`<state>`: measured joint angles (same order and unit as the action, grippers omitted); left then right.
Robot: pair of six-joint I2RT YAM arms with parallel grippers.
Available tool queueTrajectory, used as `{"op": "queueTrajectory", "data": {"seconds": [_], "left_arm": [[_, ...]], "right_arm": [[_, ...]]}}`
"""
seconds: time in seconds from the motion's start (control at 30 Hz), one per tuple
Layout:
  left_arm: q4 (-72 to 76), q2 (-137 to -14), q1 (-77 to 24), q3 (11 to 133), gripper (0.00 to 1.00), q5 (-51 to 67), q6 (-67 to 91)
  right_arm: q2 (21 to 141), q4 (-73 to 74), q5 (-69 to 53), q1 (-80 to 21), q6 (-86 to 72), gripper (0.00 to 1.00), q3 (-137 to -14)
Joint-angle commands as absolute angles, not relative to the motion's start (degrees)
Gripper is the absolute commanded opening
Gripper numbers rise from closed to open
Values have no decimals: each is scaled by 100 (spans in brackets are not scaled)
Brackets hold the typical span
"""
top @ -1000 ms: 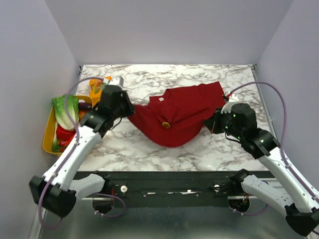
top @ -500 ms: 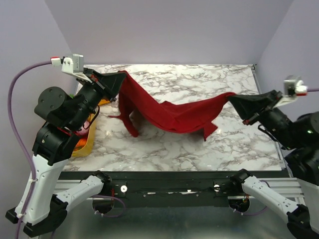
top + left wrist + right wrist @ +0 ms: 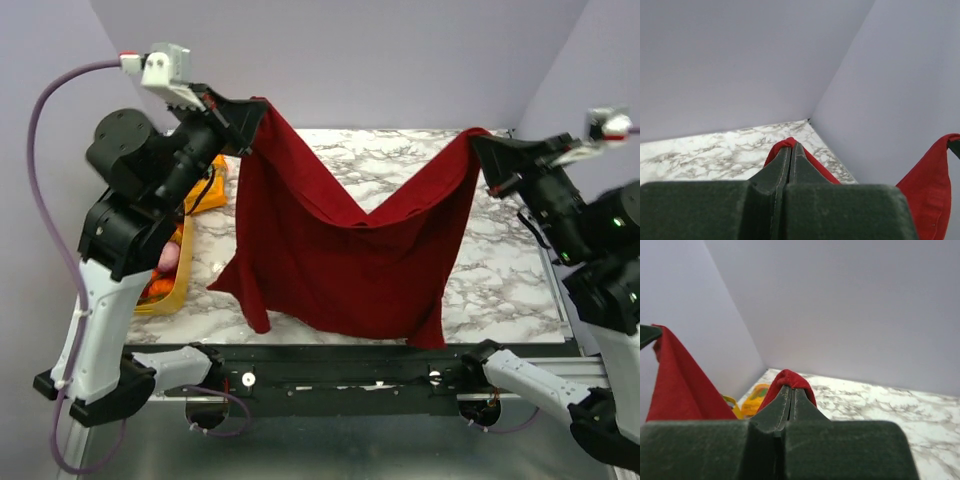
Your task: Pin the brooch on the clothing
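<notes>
So your left gripper (image 3: 257,110) and right gripper (image 3: 479,143) each clamp a T-shirt (image 3: 345,265) corner, holding it up wide, likely to spread it; brooch isn't visible.

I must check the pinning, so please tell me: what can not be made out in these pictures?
- The brooch: in no view; the hanging T-shirt may hide it in the top view, and a whitish speck on the table is too small to name.
- The yellow tray: top view, contents mostly covered by the left arm.
- Wrist views: the left pincer and right pincer block most of the T-shirt with their own bodies.
</notes>
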<state>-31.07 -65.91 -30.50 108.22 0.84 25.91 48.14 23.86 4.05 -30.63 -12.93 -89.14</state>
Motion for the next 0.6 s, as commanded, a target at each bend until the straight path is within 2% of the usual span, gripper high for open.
{"op": "queueTrajectory", "data": {"seconds": [0.0,0.1,0.27,0.4,0.43,0.5,0.57], "left_arm": [[-3542,-7382,-2945,11232,0,-500,2382],[-3367,-7865,-2280,11373,0,-108,2574],[-3024,-8935,-1706,12153,0,228,2812],[-3050,-10061,-1275,13707,0,623,2979],[-3059,-10281,-1170,14381,0,781,3093],[-2989,-10774,-897,14878,0,922,3199],[-2770,-10741,-748,14898,0,905,3339]], "right_arm": [[5737,2566,1046,-3015,-1011,0,-9333],[6476,2532,871,-2735,-897,0,-9755],[8063,2127,-480,-1673,-992,1,-10571],[9364,2206,-1483,-1038,-1318,0,-12196],[9630,2258,-1738,-950,-1371,1,-13000],[10166,2338,-2170,-835,-1354,0,-13725],[10370,2329,-2381,-809,-1222,0,-14518]]}}
